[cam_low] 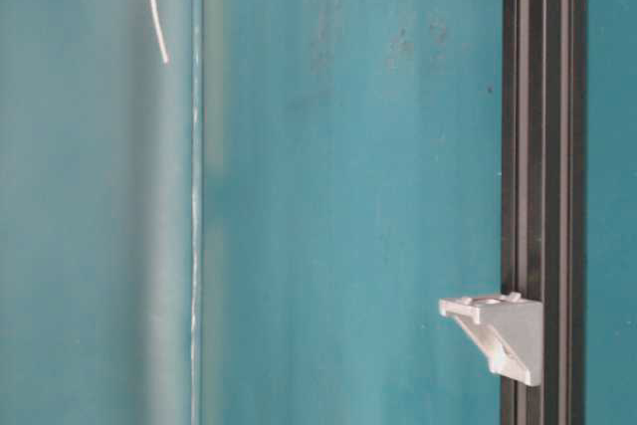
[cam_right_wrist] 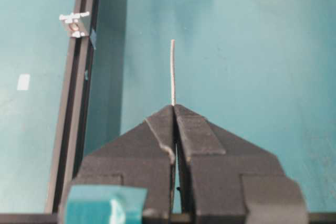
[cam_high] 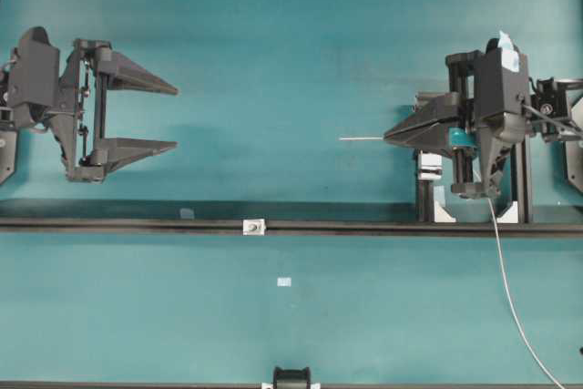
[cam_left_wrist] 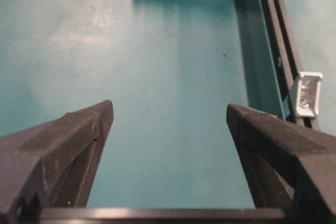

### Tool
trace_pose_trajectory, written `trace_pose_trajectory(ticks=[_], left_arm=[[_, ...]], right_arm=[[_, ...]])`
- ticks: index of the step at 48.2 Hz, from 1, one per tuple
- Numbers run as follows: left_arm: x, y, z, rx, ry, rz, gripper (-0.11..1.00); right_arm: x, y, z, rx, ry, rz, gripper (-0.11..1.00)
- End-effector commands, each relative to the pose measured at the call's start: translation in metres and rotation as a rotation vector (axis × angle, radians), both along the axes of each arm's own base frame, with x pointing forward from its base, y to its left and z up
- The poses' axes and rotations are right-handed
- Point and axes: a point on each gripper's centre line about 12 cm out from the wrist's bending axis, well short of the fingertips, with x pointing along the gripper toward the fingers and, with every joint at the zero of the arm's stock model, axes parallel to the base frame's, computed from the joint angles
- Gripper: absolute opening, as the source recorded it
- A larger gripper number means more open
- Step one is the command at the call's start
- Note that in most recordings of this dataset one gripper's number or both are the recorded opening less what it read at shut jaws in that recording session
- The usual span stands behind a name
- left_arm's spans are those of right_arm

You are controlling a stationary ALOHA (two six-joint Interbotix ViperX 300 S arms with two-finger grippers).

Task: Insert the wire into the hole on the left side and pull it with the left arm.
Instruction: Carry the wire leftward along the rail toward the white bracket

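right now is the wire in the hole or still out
Out: the wire tip sticks free from the shut right fingers, far from the hole on the rail.

The teal table [cam_high: 273, 43] carried a black rail [cam_high: 137, 225] below both claws, and a pale tape rectangle [cam_high: 284, 281] lay beyond that rail.

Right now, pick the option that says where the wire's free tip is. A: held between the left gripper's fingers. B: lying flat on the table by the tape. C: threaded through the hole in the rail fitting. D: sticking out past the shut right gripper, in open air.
D: the wire juts straight out from the shut right gripper, clear of the hole and of the open left gripper.
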Motion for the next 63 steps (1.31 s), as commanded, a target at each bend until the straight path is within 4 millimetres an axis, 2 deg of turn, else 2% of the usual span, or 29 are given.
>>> trace_pose_trajectory(ticks=[1,24,33,40,51,63], left_arm=[[0.004,-0.002,0.006,-0.009,-0.022,-0.006,0.79],[-0.004,-0.013,-0.001,-0.034,-0.027,-0.042,0.79],[-0.009,-0.019,-0.003,-0.045,-0.048,-0.059,0.79],[-0.008,-0.023,-0.017,-0.074,-0.027,-0.064,0.79],[0.008,-0.039,-0.042,-0.084,-0.010,-0.115,0.79],[0.017,-0.049,-0.053,-0.081,-0.044,-0.148,0.79]], right_arm=[[0.001,0.001,0.006,0.006,-0.038,-0.001,0.04],[-0.010,0.025,-0.005,0.070,-0.148,0.042,0.04],[-0.004,0.032,-0.016,0.079,-0.165,0.045,0.04],[0.009,0.040,-0.027,0.067,-0.168,0.056,0.04],[0.026,0.058,-0.042,0.047,-0.168,0.059,0.04],[0.025,0.077,-0.053,0.002,-0.190,-0.019,0.04]])
